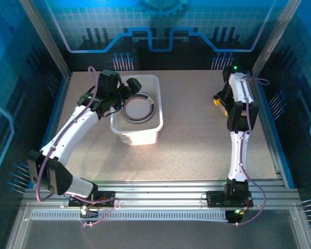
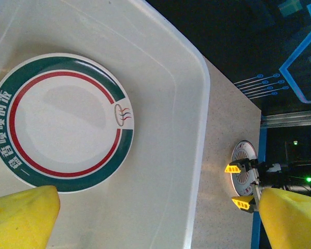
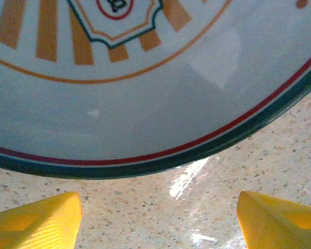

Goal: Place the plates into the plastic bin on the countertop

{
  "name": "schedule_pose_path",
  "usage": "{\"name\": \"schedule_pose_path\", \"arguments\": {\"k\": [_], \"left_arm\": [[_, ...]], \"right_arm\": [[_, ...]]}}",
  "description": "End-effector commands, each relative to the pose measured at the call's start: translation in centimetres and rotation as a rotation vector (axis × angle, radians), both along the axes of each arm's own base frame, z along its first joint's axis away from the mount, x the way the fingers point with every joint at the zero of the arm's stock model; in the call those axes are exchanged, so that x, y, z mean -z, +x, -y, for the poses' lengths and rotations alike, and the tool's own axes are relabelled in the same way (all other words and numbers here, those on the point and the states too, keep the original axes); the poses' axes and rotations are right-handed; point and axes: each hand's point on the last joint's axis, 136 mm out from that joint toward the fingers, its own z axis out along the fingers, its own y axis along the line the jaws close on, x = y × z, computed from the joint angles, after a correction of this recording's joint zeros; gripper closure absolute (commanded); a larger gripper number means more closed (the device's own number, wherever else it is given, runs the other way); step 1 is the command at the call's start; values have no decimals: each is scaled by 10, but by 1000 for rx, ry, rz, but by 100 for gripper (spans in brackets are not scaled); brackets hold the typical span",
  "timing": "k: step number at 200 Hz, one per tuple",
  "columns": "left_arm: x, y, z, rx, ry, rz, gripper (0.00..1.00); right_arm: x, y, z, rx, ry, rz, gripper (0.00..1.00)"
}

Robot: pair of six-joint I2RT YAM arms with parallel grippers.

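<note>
Orange-striped plate (image 3: 145,93) lies just beyond the spread right jaws, untouched.

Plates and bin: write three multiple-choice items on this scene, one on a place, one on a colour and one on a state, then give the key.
1. Where does the lettered green-rimmed plate lie?
A. Gripped by the left claw
B. Inside the plastic bin
C. Under the right claw

2. What colour are the stripes fanning out on the striped plate ahead of the right claw?
A. Blue
B. Black
C. Orange

3. What state is the left claw in?
A. Open, gripping nothing
B. Shut on a plate
C. Shut on the bin's rim

Key:
1 B, the plate lies flat on the bin's floor.
2 C, orange bars radiate from its centre emblem.
3 A, its jaws stand wide apart above the bin.
</note>
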Motion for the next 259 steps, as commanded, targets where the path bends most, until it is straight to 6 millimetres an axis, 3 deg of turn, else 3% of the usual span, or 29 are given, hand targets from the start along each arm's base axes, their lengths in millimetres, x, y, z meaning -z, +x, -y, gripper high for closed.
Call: {"name": "schedule_pose_path", "arguments": {"k": [1,47,66,84,99,126,149,154,187,201,224,259], "left_arm": [[-17,-5,0,12,-28,30,1],[-13,0,3,22,-21,20,1],[-9,2,6,27,-28,13,1],[-9,5,9,38,-28,8,1],[-8,7,11,42,-29,4,1],[-7,7,10,39,-18,2,1],[-6,9,9,39,-4,1,1],[-6,9,9,38,-4,-1,1],[-4,13,12,43,-12,-11,1],[-2,14,13,42,-17,-18,1],[-2,13,16,49,-28,-27,1],[1,11,17,58,-36,-36,1]], "right_arm": [[-33,7,13,-36,-56,68,24],[-30,11,6,-122,-78,100,24],[-42,20,4,-191,-153,135,21],[-54,29,9,-143,-196,184,19],[-46,42,10,-95,-152,232,19],[-11,40,17,-7,-79,181,20],[3,43,21,9,-79,177,21],[7,44,21,17,-71,176,25],[7,47,24,26,-78,169,25],[8,34,23,54,-72,116,29],[7,32,16,45,-48,105,34],[8,21,-3,15,-4,48,34]]}}
